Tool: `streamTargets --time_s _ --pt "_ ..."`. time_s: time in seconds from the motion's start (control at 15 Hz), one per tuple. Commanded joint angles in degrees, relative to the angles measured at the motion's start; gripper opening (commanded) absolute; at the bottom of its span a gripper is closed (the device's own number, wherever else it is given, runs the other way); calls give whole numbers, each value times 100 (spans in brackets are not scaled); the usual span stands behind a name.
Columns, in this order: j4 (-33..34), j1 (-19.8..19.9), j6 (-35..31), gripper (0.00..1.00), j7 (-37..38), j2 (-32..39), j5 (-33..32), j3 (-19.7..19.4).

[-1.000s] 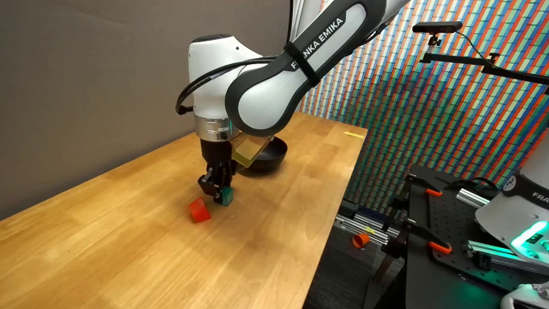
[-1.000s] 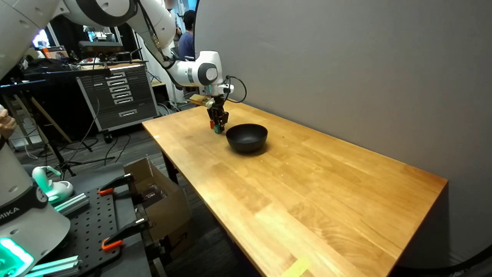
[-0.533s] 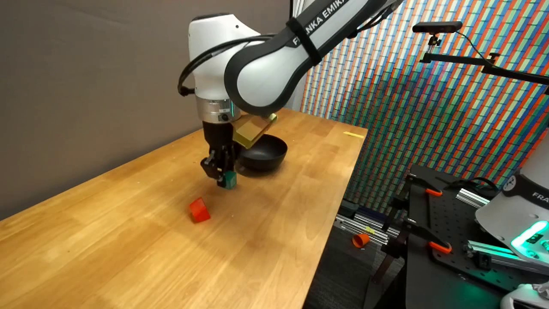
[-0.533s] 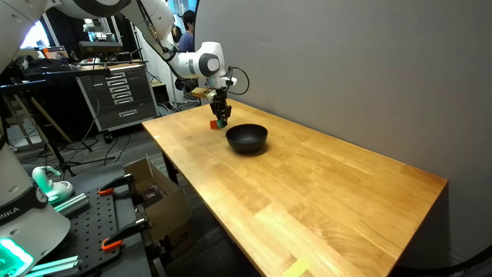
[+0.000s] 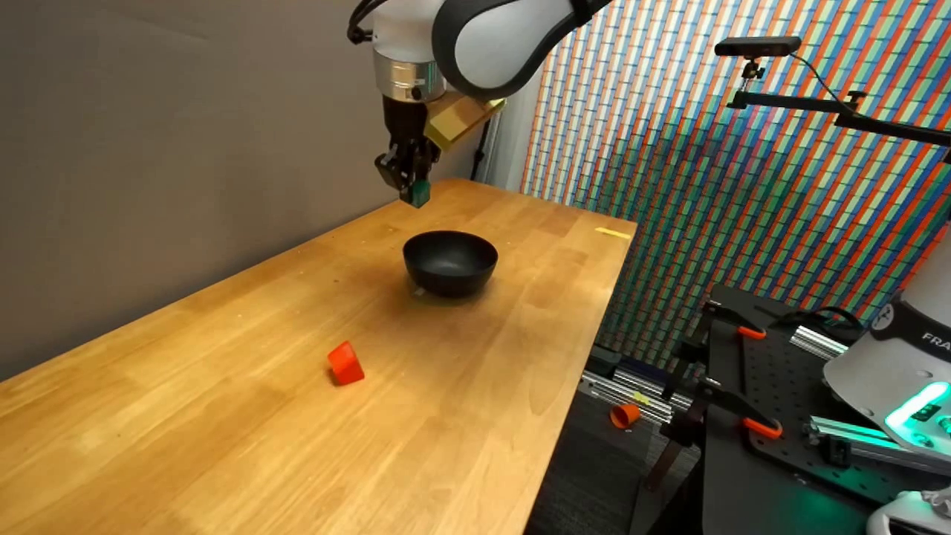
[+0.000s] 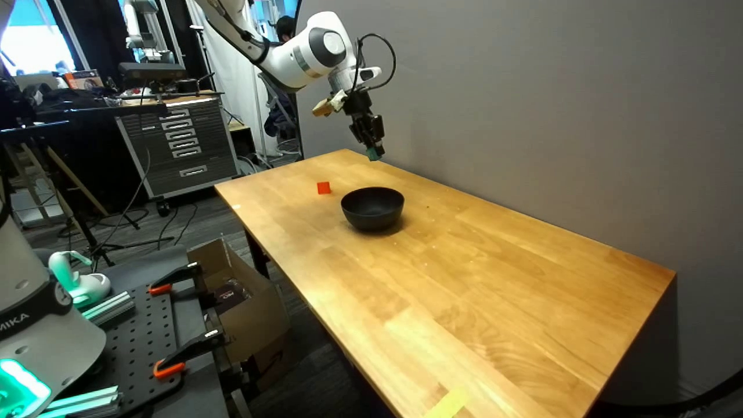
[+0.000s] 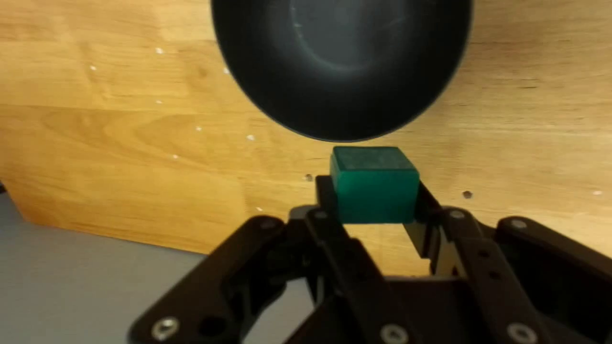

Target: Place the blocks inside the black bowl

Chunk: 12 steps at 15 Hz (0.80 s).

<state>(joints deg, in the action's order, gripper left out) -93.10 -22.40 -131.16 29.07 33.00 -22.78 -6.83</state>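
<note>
at the left in an exterior view, the red block (image 5: 345, 363) sits on the wooden table (image 5: 245, 431), nearer than the black bowl (image 5: 449, 264) and well apart from it. to the right of the red block, farther back and higher, the gripper (image 5: 414, 190) hangs in the air above the table. its fingers (image 7: 327, 193) are pinching the green block (image 7: 375, 196) from both sides, and in the wrist view that block shows just outside the bowl's rim. right of the gripper and lower, the bowl stands upright on the table. farther right, yellow tape (image 5: 613, 232) is stuck near the table's far right corner. past the table, an orange cup (image 5: 624, 416) lies tipped, low down; then, at the near right, comes the white robot base (image 5: 880, 364), its light glowing green.
</note>
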Motion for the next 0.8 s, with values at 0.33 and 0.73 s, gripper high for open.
streamTargets --time_s 0.33,0.73 --pt "-966 563 -369 13 369 -89 259 111" --pt "-1183 586 -493 94 327 -185 409 123"
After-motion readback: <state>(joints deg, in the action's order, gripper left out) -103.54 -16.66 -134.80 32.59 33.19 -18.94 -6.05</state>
